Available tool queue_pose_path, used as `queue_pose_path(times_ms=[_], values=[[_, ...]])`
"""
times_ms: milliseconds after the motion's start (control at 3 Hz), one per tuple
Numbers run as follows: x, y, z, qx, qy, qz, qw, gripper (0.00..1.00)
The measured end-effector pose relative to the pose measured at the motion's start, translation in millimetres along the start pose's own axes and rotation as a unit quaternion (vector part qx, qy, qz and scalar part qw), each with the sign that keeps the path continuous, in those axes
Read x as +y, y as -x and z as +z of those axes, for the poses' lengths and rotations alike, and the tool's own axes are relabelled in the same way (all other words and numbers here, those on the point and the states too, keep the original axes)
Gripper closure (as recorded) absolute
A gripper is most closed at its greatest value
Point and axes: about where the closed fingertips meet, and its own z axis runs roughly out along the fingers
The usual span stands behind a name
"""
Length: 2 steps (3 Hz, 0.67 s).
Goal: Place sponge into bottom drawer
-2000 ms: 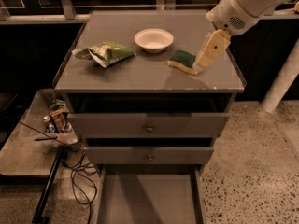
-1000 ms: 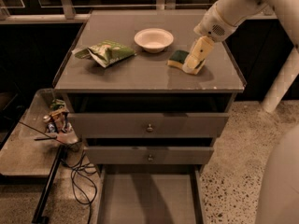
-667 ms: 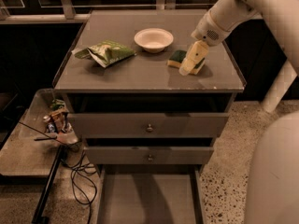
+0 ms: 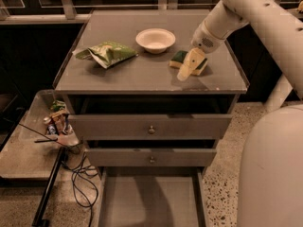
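The sponge (image 4: 179, 58), dark green on top with a pale yellow edge, lies flat on the right part of the grey cabinet top (image 4: 142, 74), just right of the white bowl. My gripper (image 4: 187, 69), cream-coloured, comes down from the upper right and sits right over the sponge, covering its middle and right part. The bottom drawer (image 4: 151, 202) is pulled out at the foot of the cabinet, a wide shallow grey tray with nothing in it.
A white bowl (image 4: 155, 39) and a green-and-white snack bag (image 4: 106, 53) lie on the cabinet top. Two narrower drawers with round knobs (image 4: 151, 129) are slightly pulled out. A low side table with clutter (image 4: 59, 122) and cables (image 4: 80, 178) stand at the left.
My arm has swung left and down across the cabinet top, so the gripper, first right of the sponge, now lies over it. The sponge has not moved.
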Motion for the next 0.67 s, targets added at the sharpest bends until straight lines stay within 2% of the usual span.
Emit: queue_pose_path(times_ms=[667], values=[[-1, -14, 25, 0.026, 0.005, 0.02, 0.9995, 0.0]])
